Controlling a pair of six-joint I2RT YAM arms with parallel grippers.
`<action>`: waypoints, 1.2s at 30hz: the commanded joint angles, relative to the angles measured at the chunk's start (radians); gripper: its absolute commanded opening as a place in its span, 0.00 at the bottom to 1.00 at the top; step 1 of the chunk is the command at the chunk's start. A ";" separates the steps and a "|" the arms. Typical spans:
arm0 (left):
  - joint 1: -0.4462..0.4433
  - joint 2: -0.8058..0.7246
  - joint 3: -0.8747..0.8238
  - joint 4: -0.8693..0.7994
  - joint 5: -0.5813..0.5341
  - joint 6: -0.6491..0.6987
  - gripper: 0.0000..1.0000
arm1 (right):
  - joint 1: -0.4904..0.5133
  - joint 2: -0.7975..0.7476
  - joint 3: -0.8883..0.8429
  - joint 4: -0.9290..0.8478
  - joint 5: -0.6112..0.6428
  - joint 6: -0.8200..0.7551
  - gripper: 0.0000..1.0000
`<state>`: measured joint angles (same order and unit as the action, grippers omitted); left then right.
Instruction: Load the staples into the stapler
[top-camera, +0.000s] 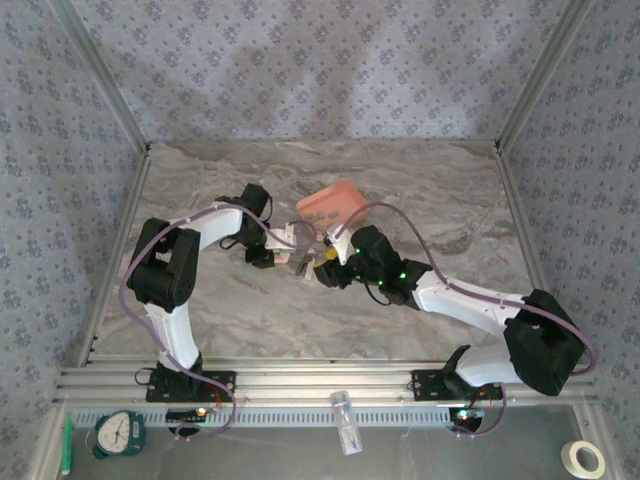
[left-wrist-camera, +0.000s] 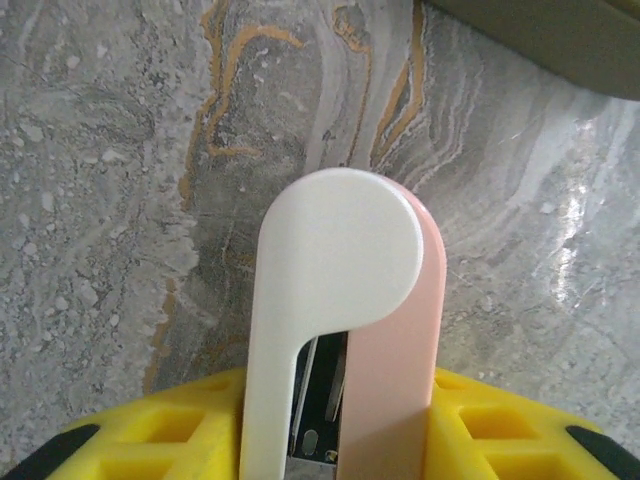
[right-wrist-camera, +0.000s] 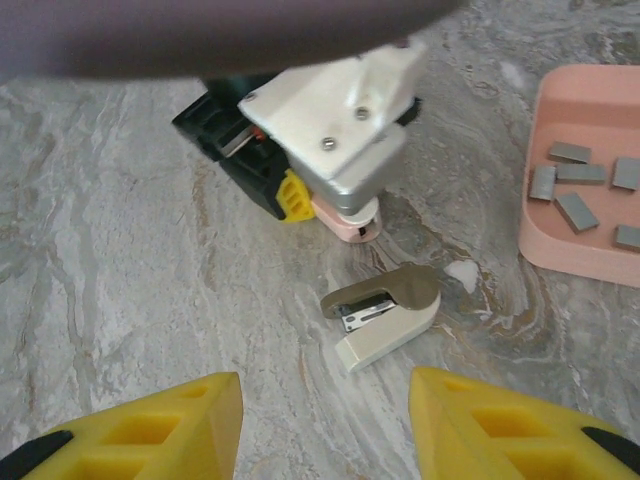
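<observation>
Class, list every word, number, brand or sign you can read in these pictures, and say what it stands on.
No text can be read.
On the clock dial: marks too small to read.
On the stapler, staples and pink tray: no print visible.

Salmon-pink tray (right-wrist-camera: 568, 262) sits far centre on marble worktop (top-camera: 450, 190). Clock (top-camera: 121, 433) near left, tape roll (top-camera: 571, 460) near right.

Grey-blue floral-patterned walls (top-camera: 320, 60) are enclosing a marbled grey worktop (top-camera: 420, 180) on three sides, metal corner posts (top-camera: 100, 75) are rising at the back, and soft light is glinting off the stone
</observation>
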<state>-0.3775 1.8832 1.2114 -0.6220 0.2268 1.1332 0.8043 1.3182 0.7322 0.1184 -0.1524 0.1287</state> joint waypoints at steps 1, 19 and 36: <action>0.003 -0.104 -0.060 0.025 0.033 -0.016 0.37 | -0.028 -0.036 -0.016 0.054 0.004 0.103 0.50; -0.116 -0.615 -0.343 0.198 0.129 -0.217 0.38 | -0.086 0.204 0.140 0.099 -0.387 0.575 0.68; -0.131 -0.672 -0.380 0.251 0.167 -0.230 0.38 | -0.082 0.291 0.149 0.301 -0.516 0.669 0.60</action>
<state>-0.4938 1.2308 0.8310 -0.4126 0.3275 0.9070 0.7143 1.6062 0.8631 0.3588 -0.6407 0.7792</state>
